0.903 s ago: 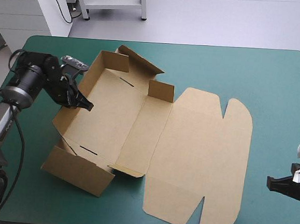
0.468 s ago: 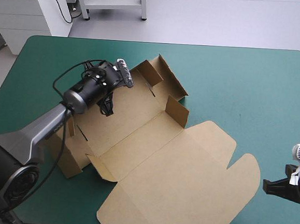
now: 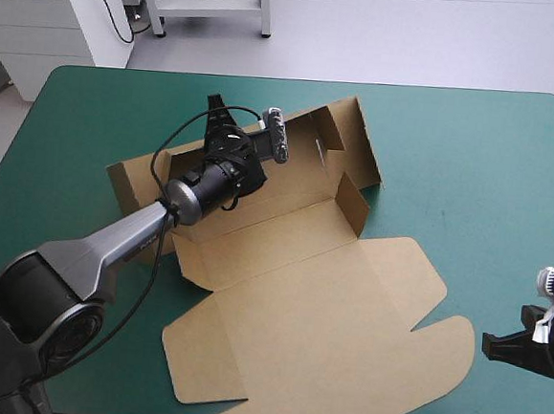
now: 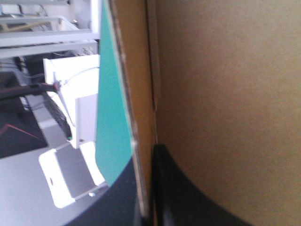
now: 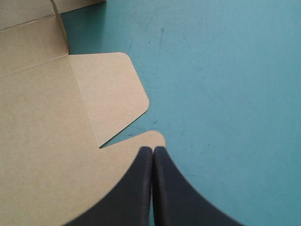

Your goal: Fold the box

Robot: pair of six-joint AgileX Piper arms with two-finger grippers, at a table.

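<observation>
Left gripper (image 4: 149,155) clamping a raised wall of the brown box (image 3: 256,229), lid (image 3: 324,335) lying flat on the teal-green table (image 3: 473,155), right gripper (image 5: 153,149) closed and empty, pointing toward the lid's rounded flap (image 5: 108,89).

No text, label, brand, number or sign can be read in any of the views. The brown board of the box (image 3: 327,307) is plain on every face that shows, and the teal-green surface (image 3: 473,155) has no print on it.
</observation>
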